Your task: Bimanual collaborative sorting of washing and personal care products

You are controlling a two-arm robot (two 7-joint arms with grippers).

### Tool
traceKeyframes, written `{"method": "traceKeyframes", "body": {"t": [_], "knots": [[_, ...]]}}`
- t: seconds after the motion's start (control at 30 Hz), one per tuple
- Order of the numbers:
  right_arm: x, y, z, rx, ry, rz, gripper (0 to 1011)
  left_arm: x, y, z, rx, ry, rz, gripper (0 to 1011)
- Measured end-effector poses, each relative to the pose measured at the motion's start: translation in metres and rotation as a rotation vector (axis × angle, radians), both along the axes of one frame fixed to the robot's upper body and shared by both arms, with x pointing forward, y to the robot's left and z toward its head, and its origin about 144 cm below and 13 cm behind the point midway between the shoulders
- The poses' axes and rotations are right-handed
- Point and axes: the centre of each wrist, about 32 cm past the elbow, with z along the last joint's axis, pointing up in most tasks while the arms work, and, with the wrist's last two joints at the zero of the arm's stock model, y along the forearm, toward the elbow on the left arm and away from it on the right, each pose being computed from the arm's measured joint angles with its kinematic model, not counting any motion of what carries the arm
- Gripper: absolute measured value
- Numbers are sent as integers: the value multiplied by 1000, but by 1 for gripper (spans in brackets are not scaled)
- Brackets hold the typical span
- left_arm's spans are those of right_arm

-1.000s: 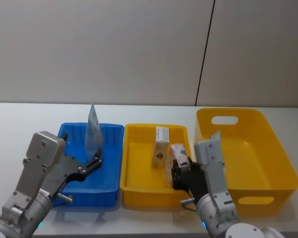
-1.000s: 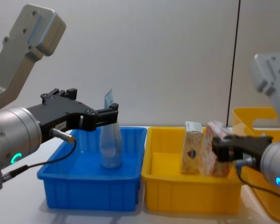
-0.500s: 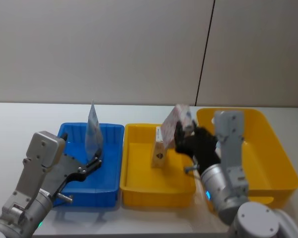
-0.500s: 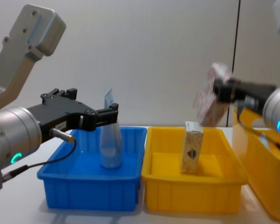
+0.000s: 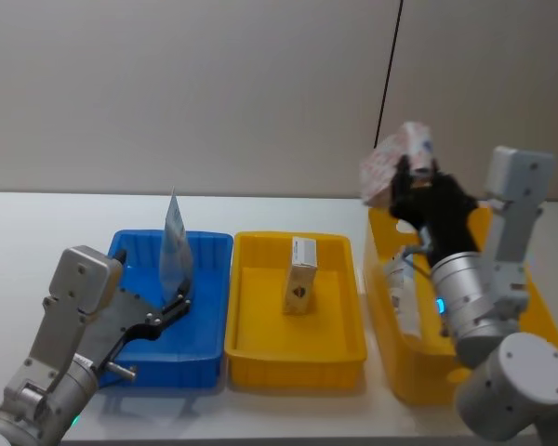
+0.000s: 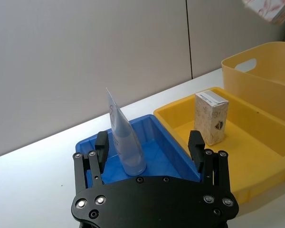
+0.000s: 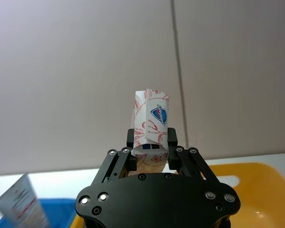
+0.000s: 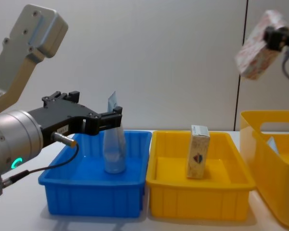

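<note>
Yellow bin [image 5: 530,316] holds a tube [image 5: 405,297], seen from the head. Blue tray [image 8: 94,195]: another tube [image 8: 113,149] upright between the left gripper's [image 6: 149,145] spread fingers. Right gripper [image 7: 150,142] clamps a carton [image 7: 151,124] aloft; a second [image 8: 197,151] stands in the yellow tray [image 8: 200,204].

No word or number is coming through legibly on any of the products. The carton [image 7: 151,127] sitting in the right gripper [image 7: 151,145] is showing a small blue shield-shaped emblem, its lettering too small to make out. The tube [image 7: 23,202] in the blue tray [image 7: 57,209] is carrying what may be red lines of print, unreadable. The upright carton [image 6: 211,117] in the yellow tray [image 6: 256,142] is bearing a dark diamond mark.
</note>
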Motion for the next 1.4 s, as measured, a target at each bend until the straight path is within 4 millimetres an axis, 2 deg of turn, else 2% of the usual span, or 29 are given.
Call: {"method": "traceKeyframes", "body": {"t": [0.4, 0.73, 0.97, 1.4], "knots": [[2, -35, 10, -21, 4, -155, 318, 0, 0, 0, 0, 0, 0, 1001], [-1, -64, 8, -121, 99, -263, 318, 0, 0, 0, 0, 0, 0, 1002], [-3, -75, 4, -181, 170, -286, 318, 0, 0, 0, 0, 0, 0, 1001], [-5, -85, -19, -304, 328, -237, 318, 0, 0, 0, 0, 0, 0, 1001]]}}
